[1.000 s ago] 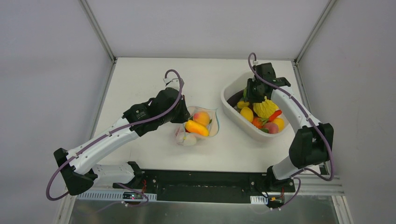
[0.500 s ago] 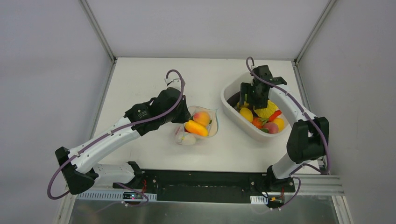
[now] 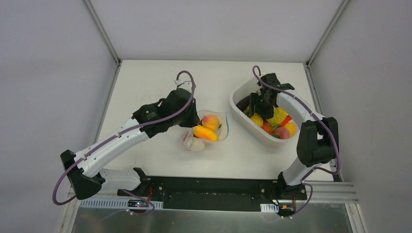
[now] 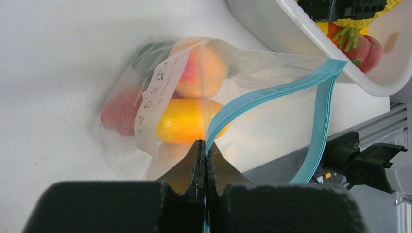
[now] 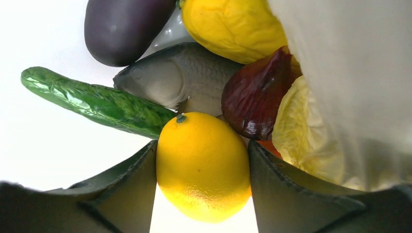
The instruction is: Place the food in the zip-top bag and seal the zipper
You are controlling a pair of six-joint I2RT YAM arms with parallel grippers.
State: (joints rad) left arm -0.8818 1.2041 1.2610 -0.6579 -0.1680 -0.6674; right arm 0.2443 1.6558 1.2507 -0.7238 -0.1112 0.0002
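Right fingers [image 5: 121, 187] dropped around the lemon [image 5: 203, 167], seemingly gripping; left fingers [image 4: 184, 172] pinch the zipper [image 4: 272, 92].

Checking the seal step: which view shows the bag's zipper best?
Left wrist: the teal zipper runs unsealed from the shut left claw, close and sharp. Top external shows the zip-top bag too small to trace it; right wrist shows none of it.

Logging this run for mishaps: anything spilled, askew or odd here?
Nothing stands out. All the food sits in the zip-top bag or the white tub; none lies loose. The left gripper pinches the zipper; the right gripper grips a lemon in the tub.
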